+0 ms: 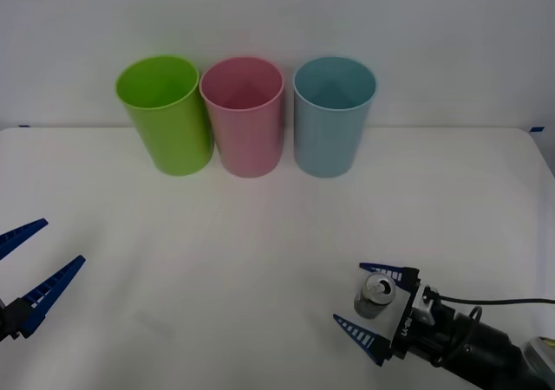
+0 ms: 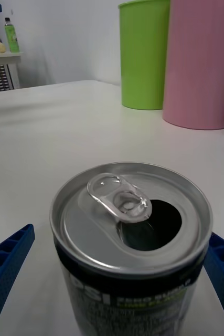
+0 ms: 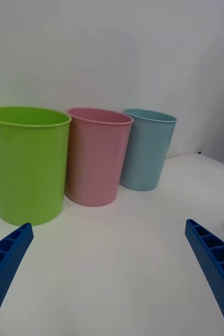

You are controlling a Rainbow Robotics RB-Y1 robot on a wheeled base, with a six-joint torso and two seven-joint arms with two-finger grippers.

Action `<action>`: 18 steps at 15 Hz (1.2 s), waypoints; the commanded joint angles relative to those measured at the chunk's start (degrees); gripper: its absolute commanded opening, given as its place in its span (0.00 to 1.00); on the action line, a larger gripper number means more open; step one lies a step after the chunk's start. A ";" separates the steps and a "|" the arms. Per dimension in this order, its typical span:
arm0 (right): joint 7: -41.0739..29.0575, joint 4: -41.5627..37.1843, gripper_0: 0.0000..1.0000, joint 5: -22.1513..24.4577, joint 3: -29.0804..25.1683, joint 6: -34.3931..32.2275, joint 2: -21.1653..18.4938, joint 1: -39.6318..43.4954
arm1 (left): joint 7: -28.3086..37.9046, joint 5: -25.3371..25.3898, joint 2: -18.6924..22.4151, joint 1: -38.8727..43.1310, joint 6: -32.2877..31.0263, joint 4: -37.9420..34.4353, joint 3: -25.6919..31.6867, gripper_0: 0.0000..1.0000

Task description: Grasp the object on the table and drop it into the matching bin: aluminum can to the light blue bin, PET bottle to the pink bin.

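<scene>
Blue right gripper [image 1: 361, 296] fingers flank, seemingly without touching, upright aluminum can [image 1: 375, 295].

Blue ribbed fingers [image 1: 362, 331] are mounted on a black wrist [image 1: 451, 336] with white lettering; a black cable [image 1: 503, 302] is attached.

Green tub [image 1: 165, 113], pink bin [image 1: 243, 114], light blue bin [image 1: 334, 113] upper centre, right gripper [image 1: 371, 303] straddling aluminum can [image 1: 375, 295] lower right, left gripper [image 1: 39, 264] spread lower left

My right wrist view cuts off the aluminum can [image 2: 130, 247] below its blurred label; the pink bin's [image 2: 201, 63] rim is out of frame.
</scene>
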 commanded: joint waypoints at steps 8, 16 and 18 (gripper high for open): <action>0.18 0.01 0.00 -0.07 0.15 0.03 0.10 -0.06 | 0.00 0.00 0.00 0.00 0.00 0.00 0.00 1.00; -0.35 -0.69 0.00 -0.78 -0.29 0.03 0.01 0.02 | 0.00 0.00 0.00 0.00 0.00 0.00 0.00 1.00; -0.70 -1.66 0.00 -1.13 -0.64 0.03 0.01 0.29 | 0.00 0.00 0.00 0.00 0.00 0.00 0.00 1.00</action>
